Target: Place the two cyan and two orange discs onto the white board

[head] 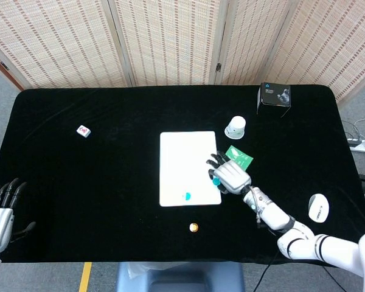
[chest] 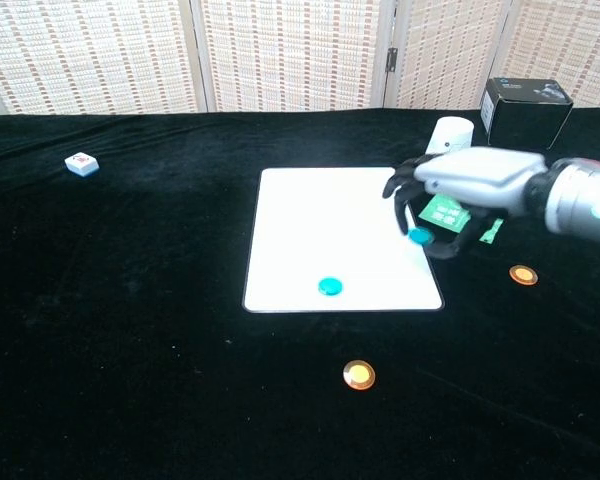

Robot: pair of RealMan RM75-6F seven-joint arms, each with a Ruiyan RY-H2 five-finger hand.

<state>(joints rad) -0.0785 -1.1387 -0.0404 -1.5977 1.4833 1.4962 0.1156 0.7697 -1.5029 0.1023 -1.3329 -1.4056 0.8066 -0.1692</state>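
Green card (head: 241, 157) and cup (head: 235, 126) flank the right hand (head: 230, 174) — seemingly pinching a cyan disc (chest: 419, 237) over the white board's (chest: 320, 230) edge.

In the head view the right hand (head: 229, 174) covers one orange disc, which we see only in the chest view (chest: 523, 274). It also hides part of the green card (head: 240, 157). The frame edge crops the left hand (head: 0, 213); print on the black box (head: 274, 96) is too small to read.

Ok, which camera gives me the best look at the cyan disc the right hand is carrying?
The chest view: the small cyan disc shows clearly beneath the right hand, at the white board's right edge. The head view shows only a cyan sliver under the fingers.
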